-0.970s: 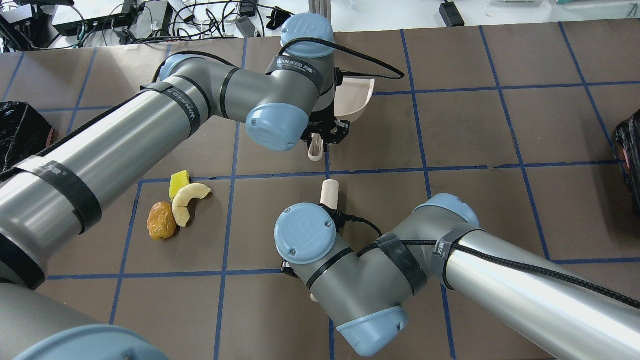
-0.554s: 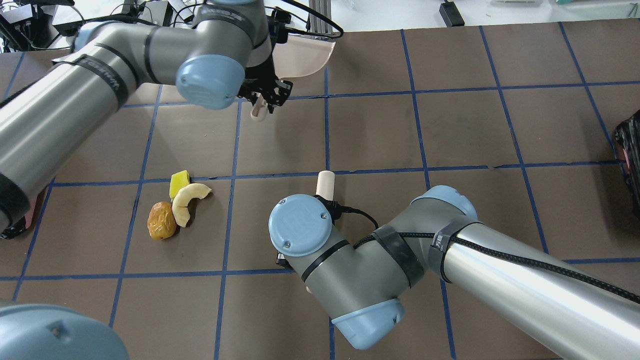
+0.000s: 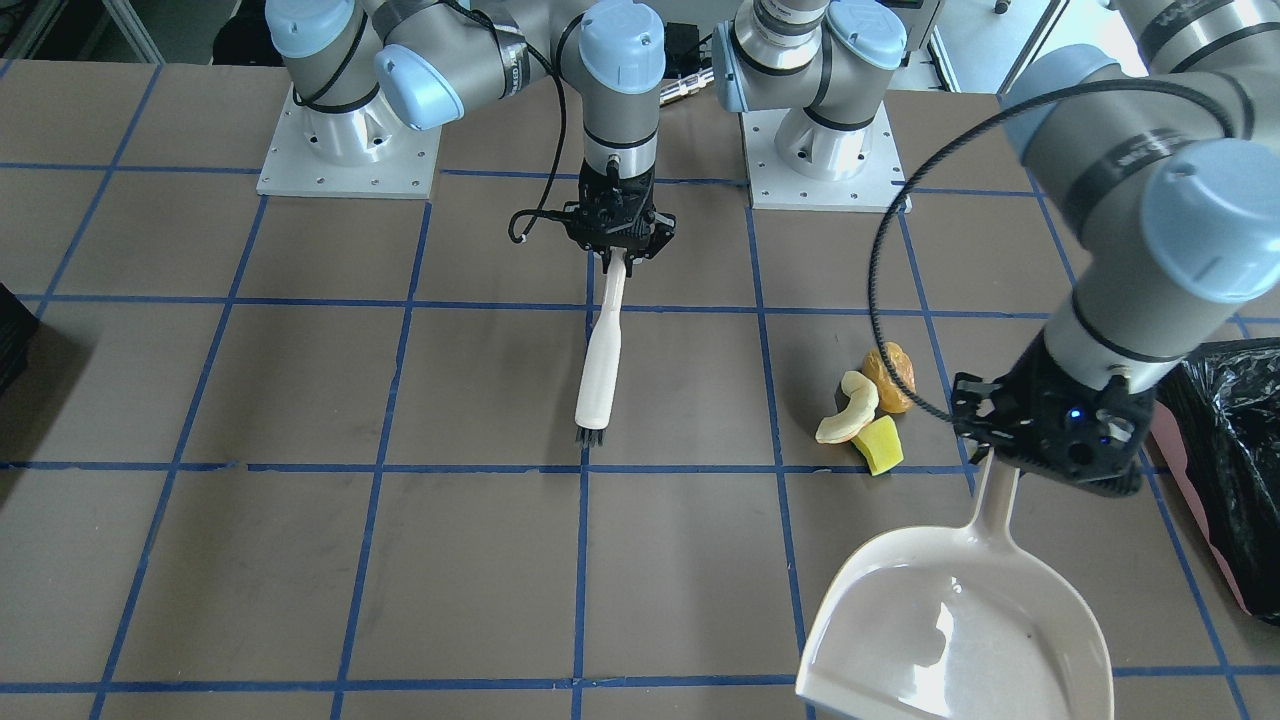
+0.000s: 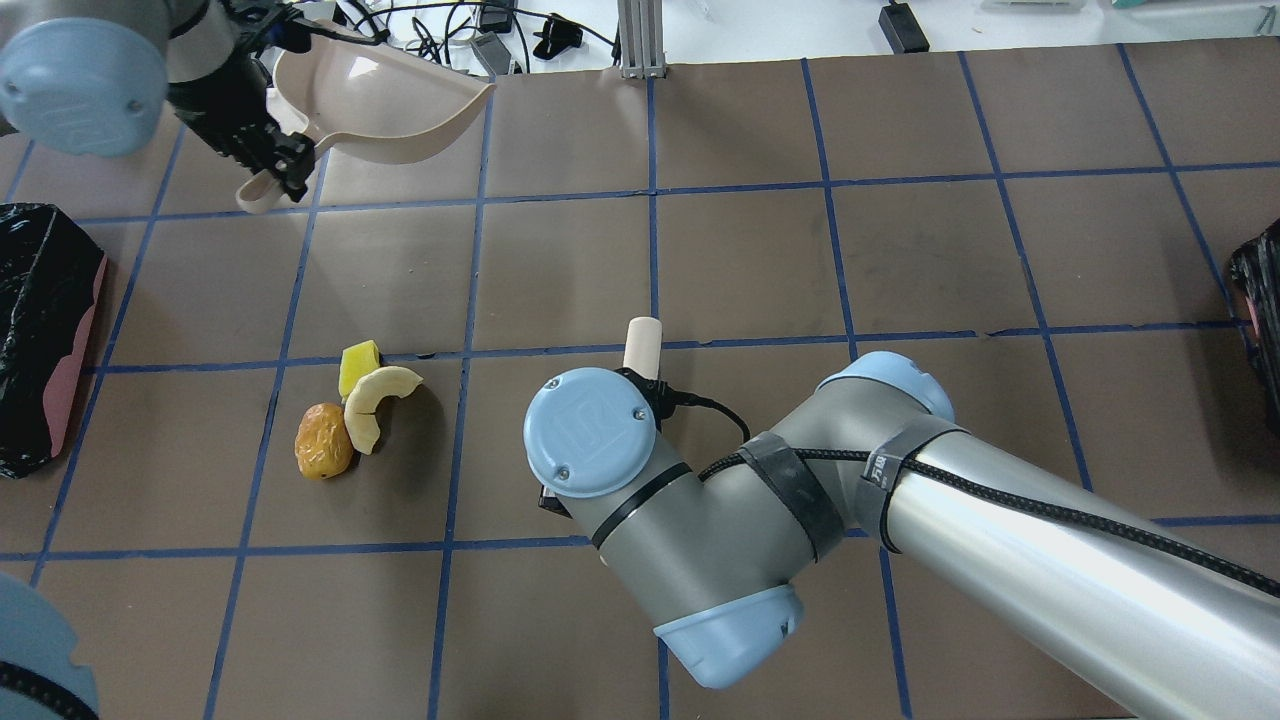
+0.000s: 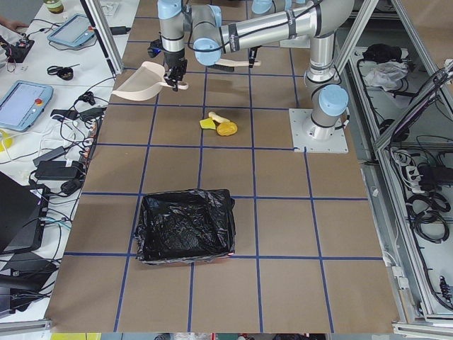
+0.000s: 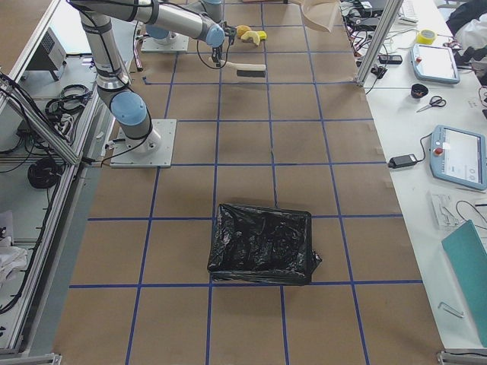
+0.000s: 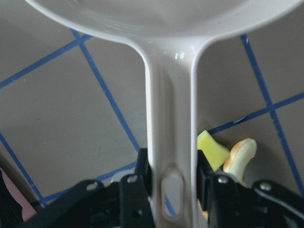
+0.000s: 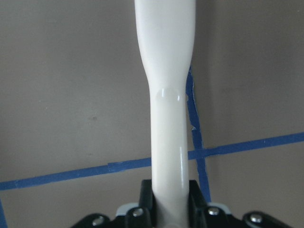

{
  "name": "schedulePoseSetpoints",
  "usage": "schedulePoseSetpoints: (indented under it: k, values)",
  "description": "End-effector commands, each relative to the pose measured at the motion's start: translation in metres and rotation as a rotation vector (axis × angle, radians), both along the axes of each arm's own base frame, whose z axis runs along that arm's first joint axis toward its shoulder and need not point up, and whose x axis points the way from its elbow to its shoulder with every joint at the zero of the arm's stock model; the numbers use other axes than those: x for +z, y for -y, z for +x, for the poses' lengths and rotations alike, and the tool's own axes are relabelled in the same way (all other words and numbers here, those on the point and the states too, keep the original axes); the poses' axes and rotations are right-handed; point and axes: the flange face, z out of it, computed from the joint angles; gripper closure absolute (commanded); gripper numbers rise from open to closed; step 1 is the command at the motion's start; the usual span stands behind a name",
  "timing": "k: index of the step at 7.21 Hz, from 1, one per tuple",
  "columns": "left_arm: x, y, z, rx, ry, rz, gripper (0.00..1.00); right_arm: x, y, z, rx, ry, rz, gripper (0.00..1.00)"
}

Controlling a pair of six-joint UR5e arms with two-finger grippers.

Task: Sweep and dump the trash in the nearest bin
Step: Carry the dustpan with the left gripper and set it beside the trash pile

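The trash lies together on the brown table: a golden-brown lump (image 4: 323,441), a pale curved slice (image 4: 375,400) and a yellow wedge (image 4: 358,366). It also shows in the front view (image 3: 878,445). My left gripper (image 4: 275,160) is shut on the handle of the white dustpan (image 4: 385,100), held raised over the far left of the table, beyond the trash. My right gripper (image 3: 617,255) is shut on the white brush (image 3: 603,350), bristles down near the table's middle, well apart from the trash. The pink-sided bin (image 4: 40,330) with its black bag stands at the left edge.
A second black-bagged bin (image 4: 1260,320) stands at the table's right edge. Cables and electronics (image 4: 250,40) lie beyond the far edge. The right arm's elbow (image 4: 700,540) hangs over the near middle of the table.
My left arm has swung the dustpan from the table's middle to the far left corner. My right arm with the brush has barely moved.
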Motion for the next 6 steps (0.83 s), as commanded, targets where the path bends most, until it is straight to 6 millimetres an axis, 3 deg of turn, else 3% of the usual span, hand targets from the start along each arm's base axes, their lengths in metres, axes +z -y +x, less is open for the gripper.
schedulePoseSetpoints:
  k: [1,4,6]
  values:
    - [-0.003,-0.024,0.096,-0.261,-0.012,0.102,1.0,0.013,0.008,0.007,0.006,0.003,0.005,1.0]
    - [-0.011,-0.063,0.22,-0.622,0.018,0.218,1.0,0.022,0.013,0.013,0.014,0.004,0.016,1.0]
    - [-0.036,-0.083,0.268,-0.89,-0.019,0.256,1.0,0.026,0.023,0.035,0.008,0.012,0.012,1.0]
